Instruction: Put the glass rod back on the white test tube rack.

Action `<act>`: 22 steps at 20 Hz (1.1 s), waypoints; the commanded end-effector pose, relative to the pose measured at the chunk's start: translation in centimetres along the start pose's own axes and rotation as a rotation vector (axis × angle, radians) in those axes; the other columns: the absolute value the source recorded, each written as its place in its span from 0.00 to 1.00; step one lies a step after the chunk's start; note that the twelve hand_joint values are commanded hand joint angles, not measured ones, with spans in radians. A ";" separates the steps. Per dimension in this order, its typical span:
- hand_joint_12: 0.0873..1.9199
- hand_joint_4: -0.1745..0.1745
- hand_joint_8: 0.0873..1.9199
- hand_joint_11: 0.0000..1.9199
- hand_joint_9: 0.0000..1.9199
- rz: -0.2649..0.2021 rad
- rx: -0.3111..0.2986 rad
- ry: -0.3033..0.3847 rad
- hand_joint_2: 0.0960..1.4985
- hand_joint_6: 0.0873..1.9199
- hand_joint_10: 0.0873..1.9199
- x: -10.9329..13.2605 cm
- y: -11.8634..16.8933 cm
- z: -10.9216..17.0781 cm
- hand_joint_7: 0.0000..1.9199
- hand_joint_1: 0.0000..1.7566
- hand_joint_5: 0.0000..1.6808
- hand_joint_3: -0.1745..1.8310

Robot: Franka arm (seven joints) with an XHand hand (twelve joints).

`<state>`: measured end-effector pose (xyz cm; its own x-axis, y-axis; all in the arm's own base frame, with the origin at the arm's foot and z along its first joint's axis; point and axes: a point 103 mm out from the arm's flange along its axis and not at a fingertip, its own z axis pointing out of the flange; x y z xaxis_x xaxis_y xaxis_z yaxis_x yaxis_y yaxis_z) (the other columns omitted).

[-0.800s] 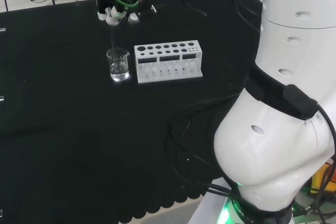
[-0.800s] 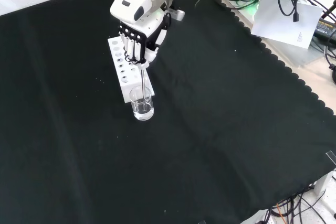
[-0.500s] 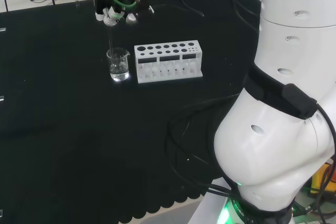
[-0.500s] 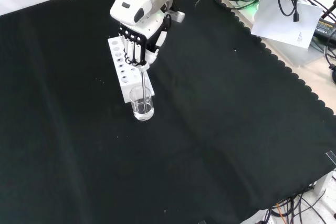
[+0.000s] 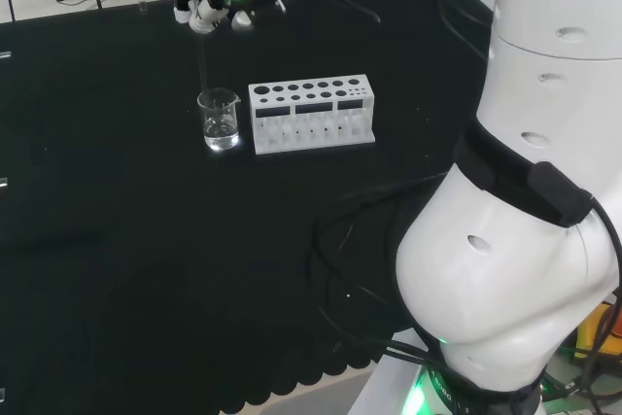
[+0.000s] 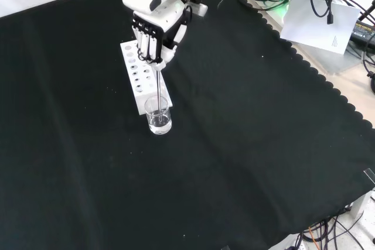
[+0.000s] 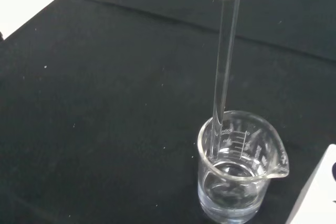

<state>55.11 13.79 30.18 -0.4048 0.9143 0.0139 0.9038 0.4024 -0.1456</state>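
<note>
My hand (image 6: 153, 42) (image 5: 209, 15) is shut on the top of a clear glass rod (image 7: 224, 64) (image 6: 159, 89) (image 5: 202, 63) that hangs upright. The rod's lower end still reaches inside a small glass beaker (image 7: 236, 166) (image 6: 158, 116) (image 5: 220, 120) holding clear liquid. The white test tube rack (image 5: 311, 114) (image 6: 139, 80) with several holes stands right beside the beaker, to its right in the head view and behind it in the front view. A white corner of the rack (image 7: 320, 192) shows in the wrist view.
The arm's big white links (image 5: 525, 191) stand at the head view's right, with black cables (image 5: 360, 269) on the cloth below them. Papers and cables (image 6: 322, 16) lie past the cloth's scalloped edge at the front view's upper right.
The hand has risen with the rod, drawing it a little way up in the beaker. Beaker and rack have not moved.
</note>
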 end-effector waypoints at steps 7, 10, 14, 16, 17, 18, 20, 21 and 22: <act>0.22 0.00 0.44 0.82 0.63 0.090 -0.046 -0.001 0.66 0.14 0.47 -3.5 -5.1 -3.9 0.55 0.80 0.70 0.09; 0.22 0.00 0.44 0.82 0.63 0.110 -0.058 0.006 0.66 0.14 0.47 -4.8 -6.1 -4.6 0.55 0.80 0.70 0.09; 0.22 0.00 0.44 0.82 0.63 0.143 -0.068 0.002 0.66 0.14 0.48 -6.9 -7.0 -5.3 0.55 0.80 0.70 0.09; 0.22 0.00 0.44 0.82 0.63 0.160 -0.071 0.003 0.66 0.14 0.48 -8.0 -7.3 -5.5 0.55 0.80 0.70 0.09; 0.22 0.00 0.44 0.82 0.63 0.172 -0.070 0.004 0.66 0.14 0.48 -8.8 -7.5 -5.5 0.55 0.80 0.70 0.09; 0.22 0.00 0.44 0.82 0.63 0.181 -0.069 0.004 0.66 0.14 0.48 -9.2 -7.6 -5.4 0.55 0.80 0.70 0.09; 0.22 0.00 0.44 0.82 0.63 0.200 -0.066 0.004 0.66 0.14 0.47 -10.4 -8.0 -5.3 0.55 0.80 0.70 0.09; 0.22 0.00 0.44 0.82 0.63 0.213 -0.066 0.007 0.66 0.14 0.47 -11.2 -8.3 -5.2 0.55 0.80 0.70 0.09; 0.22 0.00 0.44 0.82 0.63 0.221 -0.064 0.008 0.66 0.14 0.47 -11.7 -8.5 -5.1 0.55 0.80 0.70 0.09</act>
<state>52.75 2.09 36.43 -0.2248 0.9744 -0.0022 0.9715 0.2239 -0.0782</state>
